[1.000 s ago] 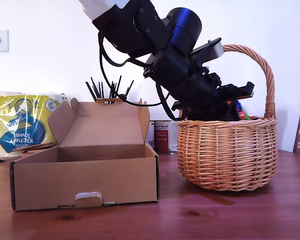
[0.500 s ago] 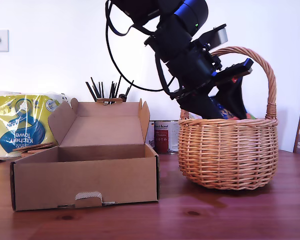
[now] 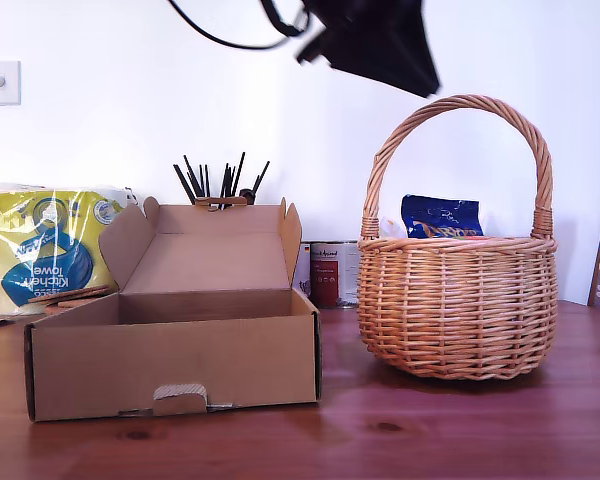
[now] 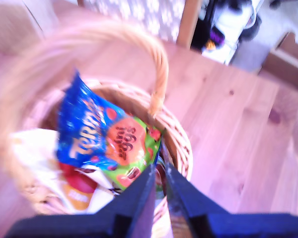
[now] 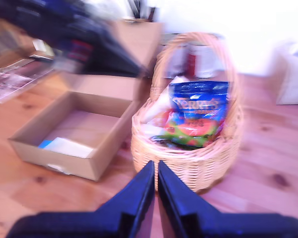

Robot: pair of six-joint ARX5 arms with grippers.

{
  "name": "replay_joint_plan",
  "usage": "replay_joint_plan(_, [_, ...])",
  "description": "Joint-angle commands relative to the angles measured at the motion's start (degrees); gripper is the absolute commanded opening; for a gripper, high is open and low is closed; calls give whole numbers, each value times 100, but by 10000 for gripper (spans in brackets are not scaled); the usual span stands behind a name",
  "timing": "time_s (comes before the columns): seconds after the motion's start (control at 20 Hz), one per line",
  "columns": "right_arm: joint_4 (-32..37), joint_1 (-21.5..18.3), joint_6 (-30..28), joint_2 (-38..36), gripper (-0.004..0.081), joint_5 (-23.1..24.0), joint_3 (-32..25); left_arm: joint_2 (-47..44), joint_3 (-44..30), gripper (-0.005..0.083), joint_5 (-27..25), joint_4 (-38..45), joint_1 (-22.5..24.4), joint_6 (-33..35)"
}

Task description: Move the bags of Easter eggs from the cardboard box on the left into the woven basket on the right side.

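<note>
The woven basket stands at the exterior view's right with a dark blue bag of Easter eggs poking above its rim. From above, the blue bag leans on a white bag. My first gripper hangs shut and empty over the basket rim. My second gripper is shut and empty, farther back, facing the basket and the cardboard box. The box sits open at the exterior view's left.
An arm's black body shows at the top of the exterior view. A yellow-and-blue towel pack, black sticks and tins stand behind the box. A pale flat thing lies in the box.
The arm has lifted up out of the basket and almost out of the exterior view. The dark blue bag now stands uncovered in the basket.
</note>
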Motion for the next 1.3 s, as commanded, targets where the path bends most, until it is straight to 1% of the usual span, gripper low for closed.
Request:
replay_joint_plan(0.0, [50,2,-118,-11,-12,188,-42,-116,-837,1,-177,205,-24,24])
replay_joint_plan(0.1, [72,0,-175,-17,-12,431,-133,-839,-1961,1,-501,841,4,22])
replay_joint_plan(0.25, [511,0,-170,-57,-12,455,-404,-2103,-3560,1,-782,1593,273,-72])
replay_joint_plan(0.35, [933,0,33,-66,-12,442,-621,-3003,-4448,1,-898,1974,566,-201])
replay_joint_plan(0.45, [1231,0,116,-90,-12,431,-826,-3915,-5145,1,-964,2214,918,-282])
replay_joint_plan(0.5, [1331,0,267,-90,-12,431,-870,-4389,-5418,1,-964,2247,1095,-282])
replay_joint_plan(0.6, [1567,0,535,-92,-12,433,-907,-5230,-5823,1,-964,2170,1414,-282])
replay_joint_plan(0.7, [1740,0,588,-90,-12,404,-909,-6151,-6085,1,-990,1843,1720,-289])
replay_joint_plan(0.8, [1805,4,592,-92,-12,404,-907,-6874,-6137,1,-1014,1443,1954,-302])
replay_joint_plan(0.9, [1729,4,612,-90,-12,404,-905,-7477,-6133,1,-1012,1379,2020,-299])
replay_joint_plan(1.05, [1508,4,612,-85,-12,409,-905,-7997,-6133,2,-1008,1182,2017,-321])
replay_joint_plan(1.25, [1097,4,612,-85,-12,409,-905,-8048,-6131,2,-1008,1095,2020,-321])
